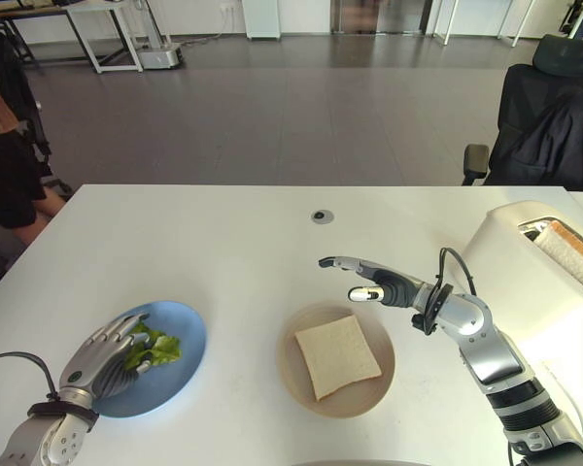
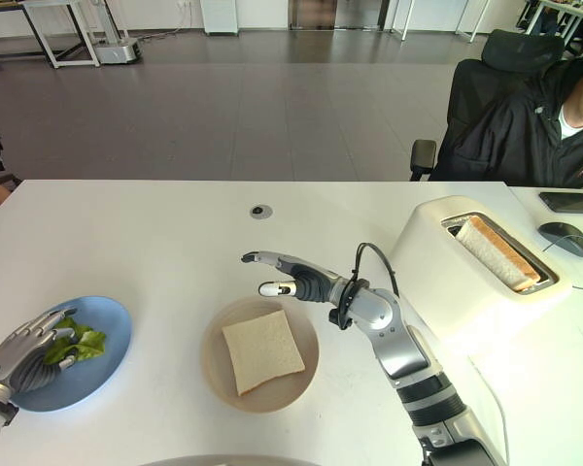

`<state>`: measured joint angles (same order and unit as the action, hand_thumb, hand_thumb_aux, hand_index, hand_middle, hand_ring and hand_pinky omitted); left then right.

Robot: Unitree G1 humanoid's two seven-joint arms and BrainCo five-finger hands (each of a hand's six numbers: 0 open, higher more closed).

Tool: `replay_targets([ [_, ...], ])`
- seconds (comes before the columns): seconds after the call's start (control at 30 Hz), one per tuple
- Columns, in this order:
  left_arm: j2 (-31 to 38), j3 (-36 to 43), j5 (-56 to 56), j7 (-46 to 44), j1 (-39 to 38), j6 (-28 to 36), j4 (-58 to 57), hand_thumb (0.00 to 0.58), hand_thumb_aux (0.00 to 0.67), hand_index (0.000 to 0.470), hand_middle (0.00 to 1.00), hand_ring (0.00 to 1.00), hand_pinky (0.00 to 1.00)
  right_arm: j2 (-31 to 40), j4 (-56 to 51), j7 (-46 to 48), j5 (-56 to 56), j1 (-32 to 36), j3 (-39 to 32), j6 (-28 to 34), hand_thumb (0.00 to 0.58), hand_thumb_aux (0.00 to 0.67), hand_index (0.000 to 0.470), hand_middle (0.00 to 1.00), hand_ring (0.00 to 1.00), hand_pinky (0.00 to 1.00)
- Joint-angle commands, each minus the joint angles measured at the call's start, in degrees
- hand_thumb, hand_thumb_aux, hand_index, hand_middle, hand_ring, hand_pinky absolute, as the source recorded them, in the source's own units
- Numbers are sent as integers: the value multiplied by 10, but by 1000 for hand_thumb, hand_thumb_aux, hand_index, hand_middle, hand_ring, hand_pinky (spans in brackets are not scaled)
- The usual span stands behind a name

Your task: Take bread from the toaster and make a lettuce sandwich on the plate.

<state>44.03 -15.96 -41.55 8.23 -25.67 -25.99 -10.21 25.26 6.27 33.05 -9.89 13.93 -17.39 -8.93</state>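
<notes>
One slice of bread (image 1: pixel 337 355) lies flat on the tan plate (image 1: pixel 292 379) near the table's front. My right hand (image 1: pixel 369 278) hovers just behind that plate, fingers stretched out and holding nothing. A white toaster (image 2: pixel 466 282) stands at the right with another bread slice (image 2: pixel 497 253) sticking up from its slot. On the left, a blue plate (image 1: pixel 180 364) carries green lettuce (image 1: pixel 155 348). My left hand (image 1: pixel 102 361) rests over the blue plate's near edge with its fingers curled at the lettuce; whether they grip it is unclear.
A small round grommet (image 1: pixel 322 216) sits in the table top toward the back. A phone (image 2: pixel 571 202) and a computer mouse (image 2: pixel 565 237) lie at the far right beside the toaster. A person in a dark jacket (image 2: pixel 525 126) sits beyond the table's right corner.
</notes>
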Motion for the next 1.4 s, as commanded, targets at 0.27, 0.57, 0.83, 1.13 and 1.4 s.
replay_targets([
  [0.27, 8, -55, 20, -11, -52, 31, 129, 580, 670, 470, 0, 0, 0, -2, 3, -7, 8, -2, 17, -4, 0, 0, 0, 0, 0, 0],
  [0.57, -96, 54, 86, -150, 5, 90, 461, 580, 670, 470, 0, 0, 0, 19, -37, -51, 46, -5, 129, -16, 0, 0, 0, 0, 0, 0],
  [0.83, -229, 384, -142, -193, 171, 99, 323, 580, 670, 470, 0, 0, 0, 23, -76, -58, 54, -11, 156, -41, 0, 0, 0, 0, 0, 0],
  [1.13, -224, 410, -175, -171, 176, 110, 292, 580, 654, 459, 0, 0, 0, 19, -70, -54, 54, -22, 147, -52, 0, 0, 0, 0, 0, 0],
  [1.4, -221, 414, -169, -170, 171, 116, 306, 398, 294, 206, 0, 0, 0, 20, -70, -46, 56, -20, 142, -55, 0, 0, 0, 0, 0, 0],
])
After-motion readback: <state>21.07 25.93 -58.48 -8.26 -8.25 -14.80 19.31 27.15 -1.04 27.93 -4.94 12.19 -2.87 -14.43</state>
